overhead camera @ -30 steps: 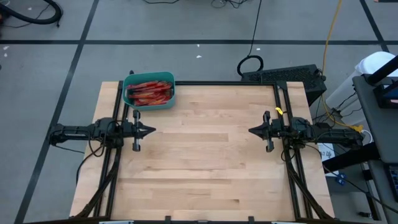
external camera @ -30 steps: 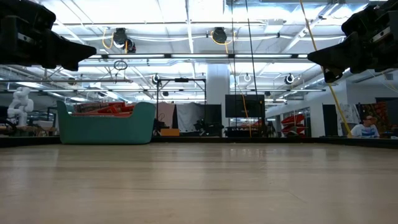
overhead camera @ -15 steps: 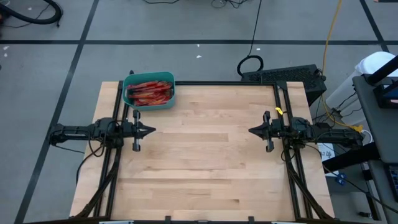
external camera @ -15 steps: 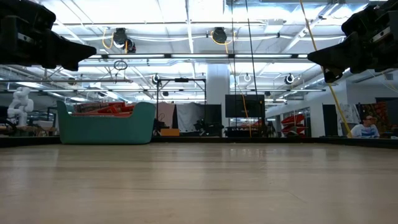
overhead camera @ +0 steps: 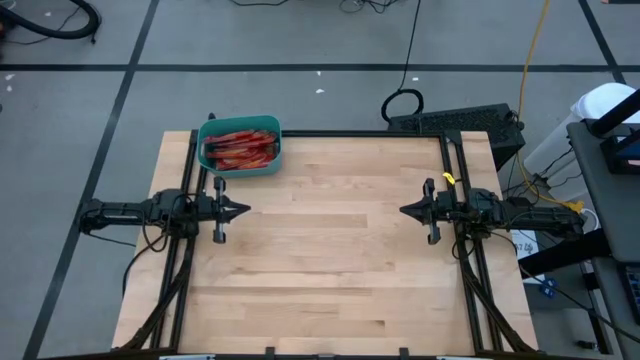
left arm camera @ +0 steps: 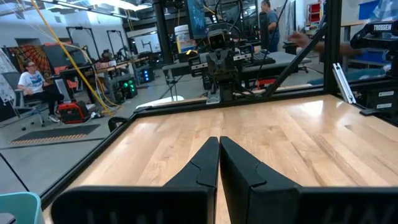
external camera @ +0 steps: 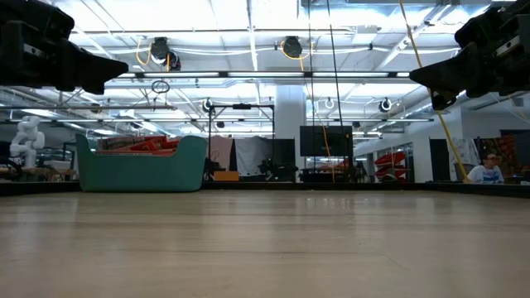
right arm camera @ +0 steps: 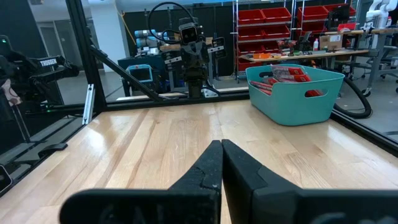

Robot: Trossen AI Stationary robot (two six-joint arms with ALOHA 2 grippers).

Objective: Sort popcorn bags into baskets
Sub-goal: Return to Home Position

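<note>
A teal basket (overhead camera: 240, 158) stands on the table's far left corner, also in the low view as the basket (external camera: 141, 170) and in the right wrist view as the basket (right arm camera: 295, 93). Several red popcorn bags (overhead camera: 240, 147) lie piled inside it. My left gripper (overhead camera: 244, 210) hovers shut at the table's left edge, pointing level toward the right. My right gripper (overhead camera: 404, 210) hovers shut at the right edge, pointing level toward the left. Both hold nothing, and their fingertips meet in the wrist views, left gripper (left arm camera: 219, 140) and right gripper (right arm camera: 221, 144).
The bare wooden tabletop (overhead camera: 330, 270) lies between the two grippers. A black frame rail (overhead camera: 330, 134) runs along the far edge. Beyond the table, people sit at desks in the room.
</note>
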